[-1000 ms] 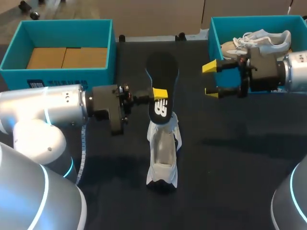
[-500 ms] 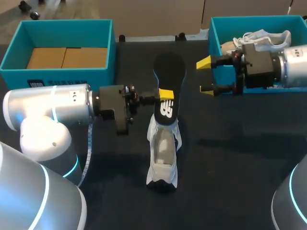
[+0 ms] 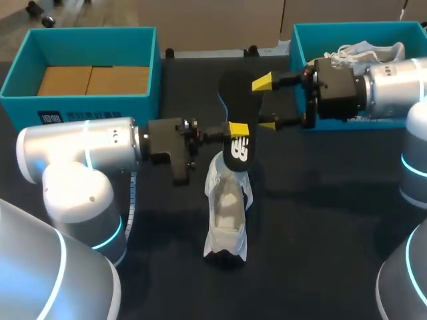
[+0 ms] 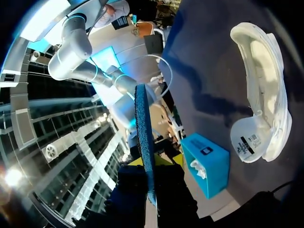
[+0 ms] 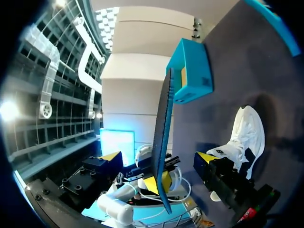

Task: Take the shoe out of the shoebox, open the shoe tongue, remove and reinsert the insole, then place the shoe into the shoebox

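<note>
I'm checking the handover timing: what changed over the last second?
The left end effector, shut on the insole, carried it toward my right. The open right end effector moved in toward my left and is now close beside the insole, not touching it. The shoe on the table and both shoeboxes stayed put.

The far finger of the left gripper (image 3: 238,132) is concealed behind the insole (image 3: 237,93). The upper end of the shoe (image 3: 227,213) is covered by the insole just beneath that gripper. The second shoe (image 3: 383,52), behind the right gripper (image 3: 265,103), is partly masked by the right arm (image 3: 393,93).
</note>
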Controlling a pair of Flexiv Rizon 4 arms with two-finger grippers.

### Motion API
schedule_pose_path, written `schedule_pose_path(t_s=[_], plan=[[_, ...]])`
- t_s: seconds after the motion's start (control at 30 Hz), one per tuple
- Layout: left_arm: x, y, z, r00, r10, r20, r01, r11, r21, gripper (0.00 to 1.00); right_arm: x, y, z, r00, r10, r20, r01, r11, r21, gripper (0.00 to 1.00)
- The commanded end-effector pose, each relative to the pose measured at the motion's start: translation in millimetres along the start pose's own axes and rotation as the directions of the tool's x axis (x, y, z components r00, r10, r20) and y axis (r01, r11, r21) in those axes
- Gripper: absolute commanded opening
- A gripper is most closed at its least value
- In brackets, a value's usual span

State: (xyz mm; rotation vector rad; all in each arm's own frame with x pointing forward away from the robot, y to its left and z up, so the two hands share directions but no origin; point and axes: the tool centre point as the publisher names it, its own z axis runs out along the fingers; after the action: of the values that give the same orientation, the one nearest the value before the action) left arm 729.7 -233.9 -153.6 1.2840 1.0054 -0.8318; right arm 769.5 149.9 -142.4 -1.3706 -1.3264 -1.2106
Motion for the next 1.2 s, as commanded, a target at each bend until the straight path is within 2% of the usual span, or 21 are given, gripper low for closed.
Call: schedule_pose_path(t_s=[0.03, 0.13, 0.4, 0.47, 0.5, 0.77, 1.03, 1.2], plan=[[3.7, 2.4, 11.7, 1.0, -0.005, -0.007, 0.005, 1.0, -0.018, 0.0, -1.4, -5.0, 5.0, 1.0, 0.007, -0.003, -0.007, 1.0, -0.011, 1.0], [5.3, 3.3, 12.4, 1.0, -0.013, -0.008, 0.013, 1.0, -0.027, 0.0, -2.5, -7.6, 6.3, 1.0, 0.012, -0.006, -0.012, 1.0, -0.014, 0.98], [7.2, 2.6, 11.8, 1.0, -0.023, -0.008, 0.022, 0.999, -0.028, 0.0, -2.1, -11.3, 7.0, 1.0, 0.015, -0.008, -0.016, 1.0, -0.022, 0.67], [7.4, 2.4, 11.6, 1.0, -0.023, -0.008, 0.023, 0.999, -0.027, 0.0, -2.5, -11.5, 6.9, 1.0, 0.019, -0.012, -0.019, 0.999, -0.027, 0.53], [7.4, 2.4, 11.6, 1.0, -0.023, -0.008, 0.023, 0.999, -0.027, 0.0, -2.6, -11.5, 6.9, 1.0, 0.019, -0.013, -0.019, 0.999, -0.027, 0.49], [7.4, 2.4, 11.6, 1.0, -0.023, -0.008, 0.023, 0.999, -0.027, 0.0, -3.2, -10.3, 12.0, 0.999, 0.046, -0.027, -0.047, 0.998, -0.029, 0.45], [7.4, 2.4, 11.6, 1.0, -0.023, -0.008, 0.023, 0.999, -0.027, 0.0, 4.0, -10.3, 20.3, 0.999, 0.024, -0.047, -0.025, 0.999, -0.021, 0.43], [7.4, 2.4, 11.6, 1.0, -0.023, -0.008, 0.023, 0.999, -0.027, 0.0, 3.9, -10.3, 22.1, 0.999, 0.022, -0.05, -0.022, 1.0, -0.019, 0.35]])
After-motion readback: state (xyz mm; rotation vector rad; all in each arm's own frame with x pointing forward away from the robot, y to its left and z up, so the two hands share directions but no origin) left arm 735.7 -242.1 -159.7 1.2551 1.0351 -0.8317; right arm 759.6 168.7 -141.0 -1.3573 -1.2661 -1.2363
